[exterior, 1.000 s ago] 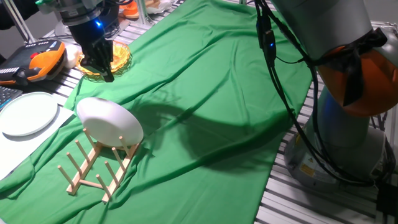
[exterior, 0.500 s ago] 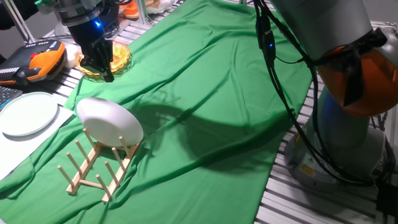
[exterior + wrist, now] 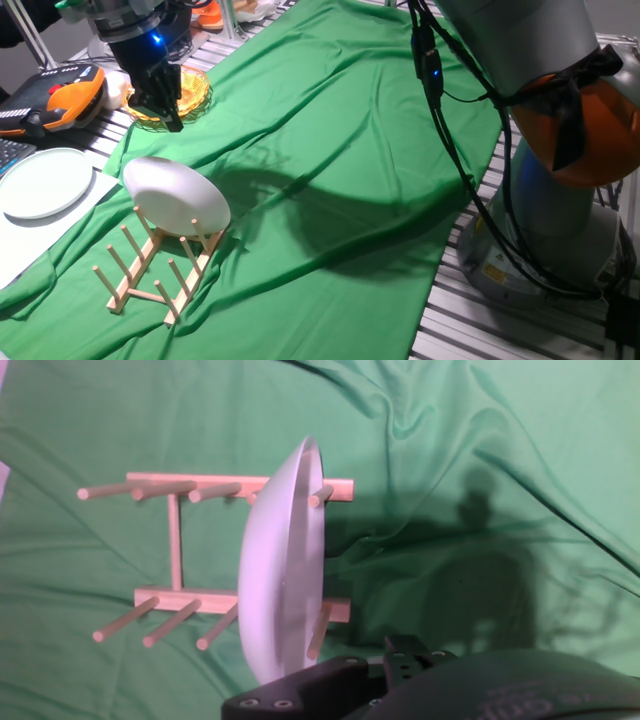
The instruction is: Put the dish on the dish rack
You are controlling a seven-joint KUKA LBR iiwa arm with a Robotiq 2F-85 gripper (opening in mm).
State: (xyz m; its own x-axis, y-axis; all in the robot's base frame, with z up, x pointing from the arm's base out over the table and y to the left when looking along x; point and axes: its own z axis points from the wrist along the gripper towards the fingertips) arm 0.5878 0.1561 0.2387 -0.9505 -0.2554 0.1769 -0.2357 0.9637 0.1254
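The dish (image 3: 178,197), a plain white round plate, stands on edge between the pegs at the far end of the light-wood dish rack (image 3: 150,272) on the green cloth. In the hand view the dish (image 3: 280,570) shows edge-on, tilted, across both rails of the rack (image 3: 175,545). My gripper (image 3: 165,108) hangs above and behind the rack, clear of the dish, open and empty. Its black fingers show at the bottom edge of the hand view.
A paler flat plate (image 3: 42,183) lies left of the rack on a white sheet. An orange-yellow glass dish (image 3: 197,90) sits behind my gripper. An orange and black device (image 3: 65,98) lies at the far left. The arm's base (image 3: 560,150) and its cables stand at the right.
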